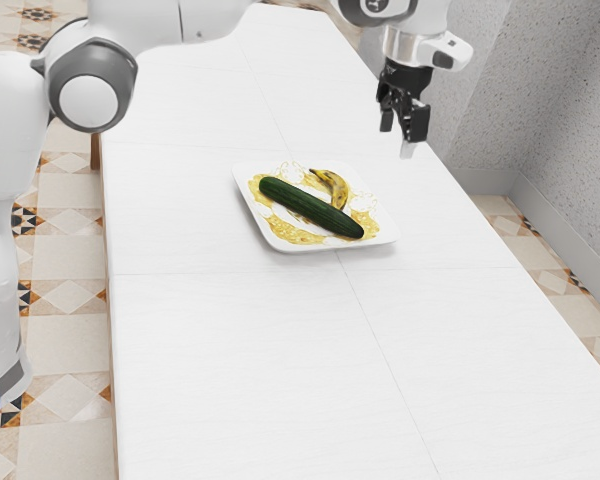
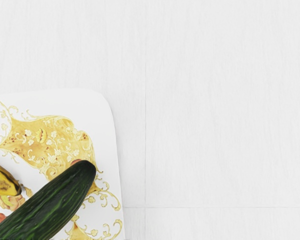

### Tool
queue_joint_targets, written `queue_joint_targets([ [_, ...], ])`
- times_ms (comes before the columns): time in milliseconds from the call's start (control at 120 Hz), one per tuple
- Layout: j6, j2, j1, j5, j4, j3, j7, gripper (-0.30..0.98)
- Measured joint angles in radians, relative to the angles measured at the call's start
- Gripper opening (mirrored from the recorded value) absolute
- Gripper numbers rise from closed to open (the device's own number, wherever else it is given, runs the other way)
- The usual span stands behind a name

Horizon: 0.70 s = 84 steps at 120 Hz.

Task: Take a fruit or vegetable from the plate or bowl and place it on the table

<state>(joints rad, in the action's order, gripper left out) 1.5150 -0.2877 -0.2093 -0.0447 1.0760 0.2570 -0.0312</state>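
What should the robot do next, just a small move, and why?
Probably shift the claw sideways until it hovers above the cucumber, before lowering. It hangs off to one side of the plate, and the cucumber lies there beside the banana.

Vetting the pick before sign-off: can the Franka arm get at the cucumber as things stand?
Likely yes. The gripper looks open and empty, raised beyond the plate, and nothing lies on the cucumber. The banana sits close on one side, so clearance there may be tight.
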Motion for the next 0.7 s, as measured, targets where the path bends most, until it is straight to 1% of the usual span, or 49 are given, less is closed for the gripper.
queue_joint_targets([
  [183, -0.012, -0.001, -0.001, -0.005, -0.006, 0.002, -0.017, 0.69],
  [317, -0.016, -0.002, -0.001, -0.009, -0.004, -0.014, -0.009, 0.69],
  [433, -0.019, -0.015, -0.003, -0.008, 0.002, -0.044, 0.032, 0.69],
  [575, -0.021, -0.019, -0.002, -0.008, 0.019, -0.087, 0.12, 0.69],
  [700, -0.02, -0.053, 0.001, -0.007, 0.026, -0.099, 0.193, 0.69],
])
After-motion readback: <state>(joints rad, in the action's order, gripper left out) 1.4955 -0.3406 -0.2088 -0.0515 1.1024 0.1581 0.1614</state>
